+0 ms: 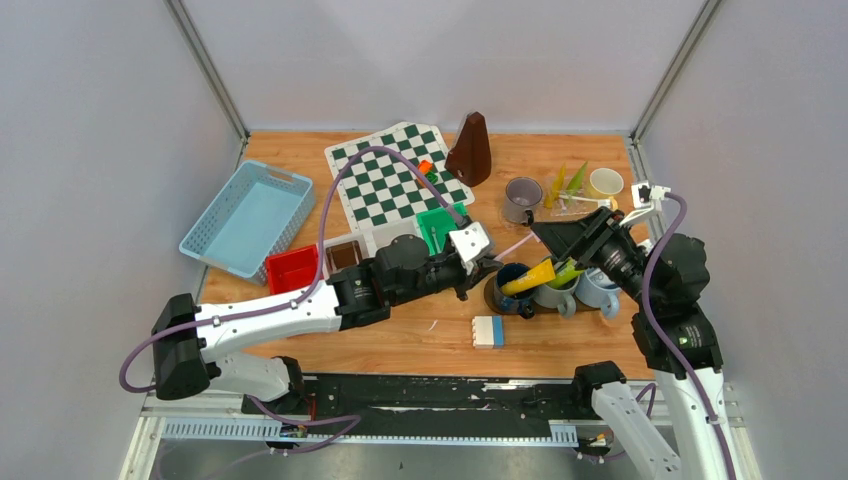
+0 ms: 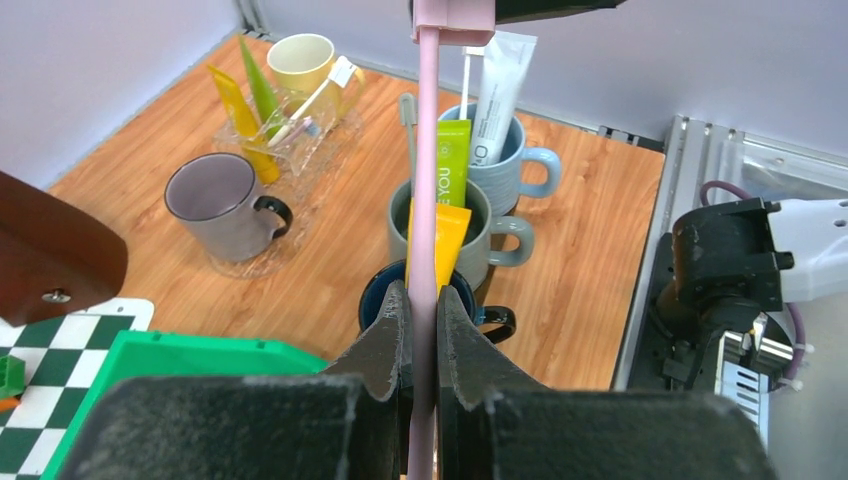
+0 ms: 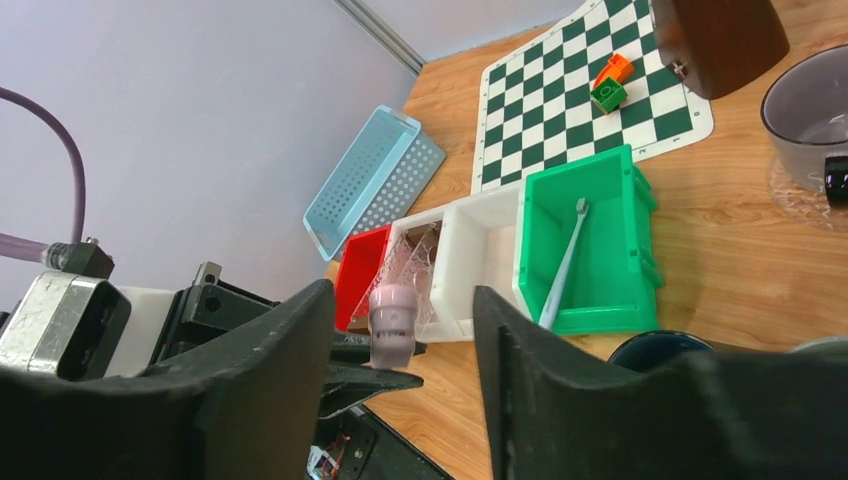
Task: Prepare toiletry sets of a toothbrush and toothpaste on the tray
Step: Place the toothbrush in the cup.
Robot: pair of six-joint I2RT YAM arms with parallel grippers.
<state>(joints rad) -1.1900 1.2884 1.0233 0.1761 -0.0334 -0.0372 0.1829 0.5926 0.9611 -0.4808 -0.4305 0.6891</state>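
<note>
Toothbrush (image 2: 427,150) | pinched in left gripper (image 2: 421,300) | end inside spread right gripper (image 3: 402,298)

Pink toothbrush (image 2: 428,150) over dark blue mug (image 2: 372,295), which holds a yellow tube (image 2: 455,240).

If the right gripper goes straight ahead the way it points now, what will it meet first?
Most likely the end of the pink toothbrush, which the left gripper holds out between the right gripper's open fingers.
</note>
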